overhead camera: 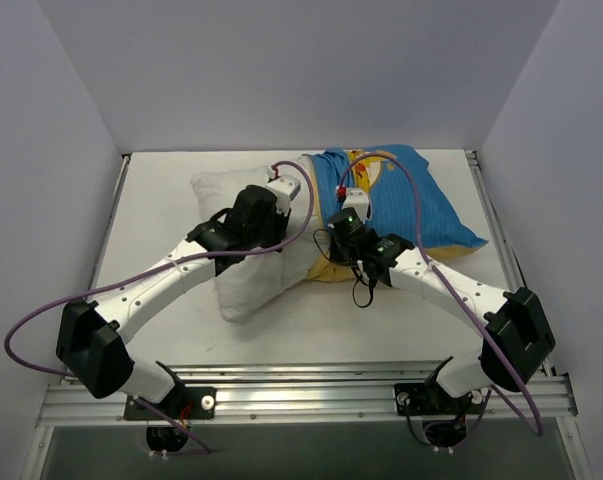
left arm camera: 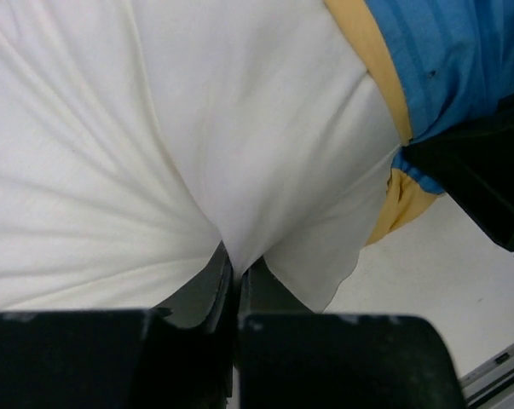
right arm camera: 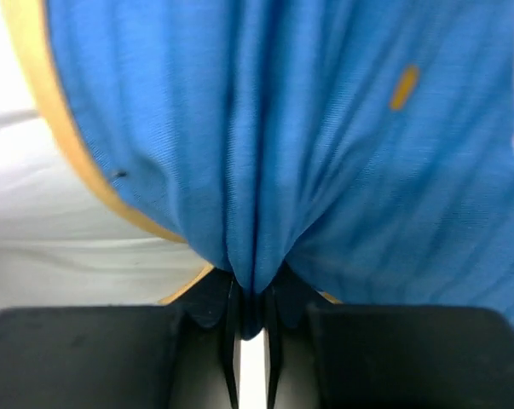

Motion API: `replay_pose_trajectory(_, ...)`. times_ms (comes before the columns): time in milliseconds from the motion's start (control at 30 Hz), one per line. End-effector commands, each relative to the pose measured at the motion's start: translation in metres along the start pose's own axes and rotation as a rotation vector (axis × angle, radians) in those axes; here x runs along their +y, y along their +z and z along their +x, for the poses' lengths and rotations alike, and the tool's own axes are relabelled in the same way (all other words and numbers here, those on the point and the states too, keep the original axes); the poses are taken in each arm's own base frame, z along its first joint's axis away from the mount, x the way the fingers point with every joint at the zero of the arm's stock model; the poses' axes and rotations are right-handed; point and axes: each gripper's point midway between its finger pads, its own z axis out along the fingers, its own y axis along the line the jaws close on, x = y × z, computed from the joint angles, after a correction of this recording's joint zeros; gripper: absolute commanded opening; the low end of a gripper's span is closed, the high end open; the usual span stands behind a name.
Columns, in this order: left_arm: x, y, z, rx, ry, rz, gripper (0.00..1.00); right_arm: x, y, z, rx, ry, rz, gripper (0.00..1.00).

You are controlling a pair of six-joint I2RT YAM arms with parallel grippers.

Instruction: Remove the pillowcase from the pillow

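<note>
The white pillow (overhead camera: 236,285) lies left of centre, its right end still inside the blue pillowcase (overhead camera: 436,210), whose yellow lining (overhead camera: 331,268) shows at the opening. My left gripper (overhead camera: 279,228) is shut on a pinch of the white pillow (left arm camera: 154,128) near the case's mouth; creases fan out from its tips (left arm camera: 235,268). My right gripper (overhead camera: 337,230) is shut on a bunched fold of the blue pillowcase (right arm camera: 325,128) just inside the yellow-edged opening (right arm camera: 60,145), the cloth drawn between its fingers (right arm camera: 252,294). The two grippers sit close together.
White walls enclose the table (overhead camera: 161,200) on three sides. A metal rail (overhead camera: 311,400) runs along the near edge by the arm bases. Purple cables (overhead camera: 401,185) loop over the pillowcase and beside the left arm. The right gripper's dark body (left arm camera: 478,179) shows in the left wrist view.
</note>
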Motion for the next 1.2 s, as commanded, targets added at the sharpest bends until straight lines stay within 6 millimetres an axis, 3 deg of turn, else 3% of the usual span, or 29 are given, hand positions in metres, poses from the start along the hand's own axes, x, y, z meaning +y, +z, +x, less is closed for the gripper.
replay_pose_trajectory(0,0.026,-0.046,-0.063,-0.187,-0.161,0.005,0.02,-0.072,0.005,-0.014,-0.01,0.044,0.292,0.0)
replay_pose_trajectory(33,0.05,-0.05,-0.058,-0.175,-0.196,-0.044,0.02,-0.094,0.0,-0.013,0.011,0.057,0.356,0.0)
replay_pose_trajectory(100,0.07,-0.064,-0.058,-0.191,-0.21,-0.085,0.02,-0.135,-0.016,-0.027,-0.019,0.12,0.454,0.0)
replay_pose_trajectory(133,0.078,-0.068,-0.053,-0.177,-0.213,-0.109,0.02,-0.175,-0.026,-0.032,-0.013,0.185,0.545,0.0)
replay_pose_trajectory(200,0.095,-0.08,-0.049,-0.171,-0.231,-0.157,0.02,-0.214,-0.048,-0.047,-0.049,0.275,0.608,0.0)
replay_pose_trajectory(233,0.1,-0.083,-0.041,-0.145,-0.241,-0.171,0.02,-0.254,-0.063,-0.048,-0.051,0.361,0.694,0.0)
replay_pose_trajectory(267,0.109,-0.091,-0.04,-0.153,-0.257,-0.191,0.02,-0.267,-0.074,-0.056,-0.079,0.412,0.688,0.0)
replay_pose_trajectory(367,0.11,-0.095,-0.018,-0.106,-0.285,-0.185,0.02,-0.303,-0.093,-0.065,-0.115,0.504,0.705,0.0)
replay_pose_trajectory(433,0.103,-0.093,0.0,-0.054,-0.293,-0.154,0.02,-0.289,-0.083,-0.073,-0.11,0.466,0.588,0.0)
replay_pose_trajectory(533,0.07,-0.091,0.013,-0.021,-0.299,0.031,0.02,-0.242,-0.063,-0.077,-0.075,0.408,0.301,0.0)
replay_pose_trajectory(567,0.05,-0.095,0.012,-0.019,-0.296,0.141,0.07,-0.23,-0.063,-0.077,-0.074,0.391,0.24,0.05)
replay_pose_trajectory(633,0.037,-0.101,-0.002,-0.048,-0.296,0.218,0.42,-0.205,-0.063,-0.072,-0.053,0.336,0.142,0.19)
replay_pose_trajectory(667,0.034,-0.103,-0.009,-0.056,-0.299,0.242,0.7,-0.199,-0.07,-0.075,-0.072,0.311,0.125,0.36)
replay_pose_trajectory(733,0.037,-0.105,-0.027,-0.089,-0.298,0.233,0.88,-0.187,-0.077,-0.077,-0.081,0.261,0.098,0.46)
replay_pose_trajectory(767,0.041,-0.107,-0.05,-0.127,-0.294,0.228,0.96,-0.181,-0.083,-0.082,-0.098,0.226,0.079,0.55)
replay_pose_trajectory(833,0.048,-0.109,-0.07,-0.148,-0.289,0.198,0.97,-0.166,-0.093,-0.094,-0.125,0.178,0.029,0.62)
replay_pose_trajectory(867,0.051,-0.11,-0.093,-0.18,-0.268,0.194,0.99,-0.162,-0.096,-0.099,-0.135,0.152,0.015,0.67)
replay_pose_trajectory(900,0.054,-0.108,-0.099,-0.18,-0.262,0.179,0.94,-0.155,-0.099,-0.104,-0.146,0.134,-0.007,0.69)
replay_pose_trajectory(967,0.062,-0.094,-0.112,-0.186,-0.234,0.152,0.94,-0.146,-0.102,-0.118,-0.172,0.109,-0.044,0.73)
replay_pose_trajectory(1033,0.068,-0.076,-0.109,-0.152,-0.216,0.137,0.94,-0.134,-0.1,-0.127,-0.18,0.082,-0.085,0.76)
replay_pose_trajectory(1067,0.072,-0.05,-0.098,-0.09,-0.22,0.133,0.94,-0.129,-0.095,-0.134,-0.178,0.072,-0.098,0.79)
replay_pose_trajectory(1133,0.068,-0.03,-0.089,-0.027,-0.203,0.186,0.94,-0.121,-0.088,-0.143,-0.184,0.044,-0.117,0.8)
replay_pose_trajectory(1167,0.07,-0.005,-0.074,0.04,-0.216,0.194,0.94,-0.113,-0.081,-0.151,-0.18,0.025,-0.129,0.8)
